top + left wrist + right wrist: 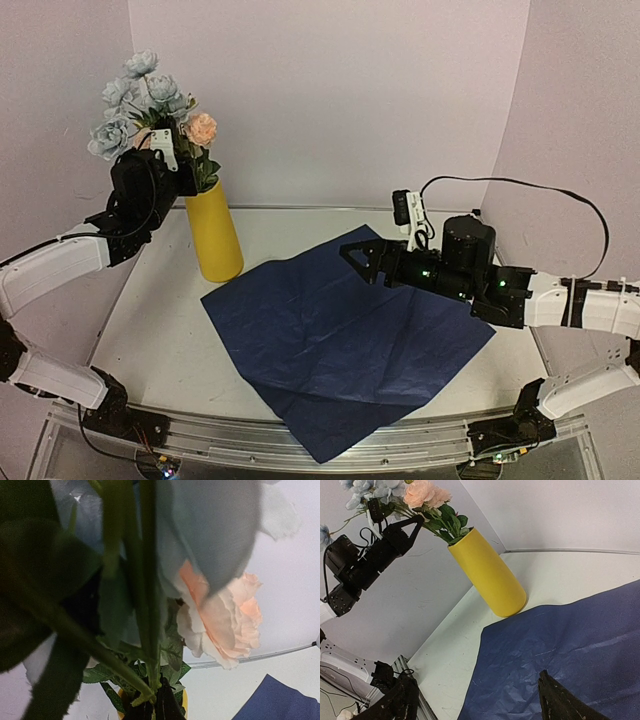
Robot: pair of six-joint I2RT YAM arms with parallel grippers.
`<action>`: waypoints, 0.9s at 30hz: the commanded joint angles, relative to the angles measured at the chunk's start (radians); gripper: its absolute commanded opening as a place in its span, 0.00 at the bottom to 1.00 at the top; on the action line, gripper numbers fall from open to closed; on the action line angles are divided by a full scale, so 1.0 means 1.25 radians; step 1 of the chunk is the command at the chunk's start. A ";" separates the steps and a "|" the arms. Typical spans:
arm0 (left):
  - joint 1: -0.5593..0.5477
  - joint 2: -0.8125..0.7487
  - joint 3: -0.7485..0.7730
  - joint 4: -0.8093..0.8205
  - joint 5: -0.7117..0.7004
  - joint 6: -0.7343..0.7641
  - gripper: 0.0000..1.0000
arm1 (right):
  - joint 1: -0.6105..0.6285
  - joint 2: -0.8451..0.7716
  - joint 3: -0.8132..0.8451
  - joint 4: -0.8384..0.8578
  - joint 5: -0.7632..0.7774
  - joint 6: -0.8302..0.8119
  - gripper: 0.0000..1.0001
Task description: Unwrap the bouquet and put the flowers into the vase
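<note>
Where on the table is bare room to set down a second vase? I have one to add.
Free: the white strip left of the navy paper, in front of the yellow vase; and the back strip along the wall behind the right gripper. Crowded: the centre, covered by paper, and the vase corner where the left gripper holds the flowers.

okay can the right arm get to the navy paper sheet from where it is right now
Probably yes. The right tool hangs open right above the navy paper sheet, which lies flat on the table with nothing on it. The left tool is off at the flowers in the vase, clear of that path.
</note>
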 commanded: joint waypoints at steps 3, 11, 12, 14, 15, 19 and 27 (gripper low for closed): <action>0.002 -0.029 0.030 0.001 -0.008 -0.012 0.00 | 0.004 -0.035 0.019 0.005 0.007 -0.009 0.83; 0.010 -0.005 0.056 -0.053 -0.022 -0.045 0.00 | 0.003 -0.031 0.019 0.005 0.003 -0.008 0.83; 0.015 0.006 0.063 -0.065 -0.022 -0.053 0.00 | 0.003 -0.031 0.019 0.005 0.002 -0.008 0.83; 0.022 0.021 0.088 -0.103 -0.023 -0.079 0.00 | 0.003 -0.032 0.019 0.005 0.001 -0.007 0.83; 0.024 0.029 0.100 -0.121 -0.022 -0.087 0.00 | 0.004 -0.033 0.018 0.005 0.001 -0.007 0.83; 0.029 0.039 0.109 -0.140 -0.013 -0.127 0.00 | 0.002 -0.042 0.011 0.005 0.004 -0.005 0.83; 0.046 0.050 0.124 -0.168 0.020 -0.174 0.00 | 0.004 -0.052 0.001 0.005 0.007 -0.004 0.83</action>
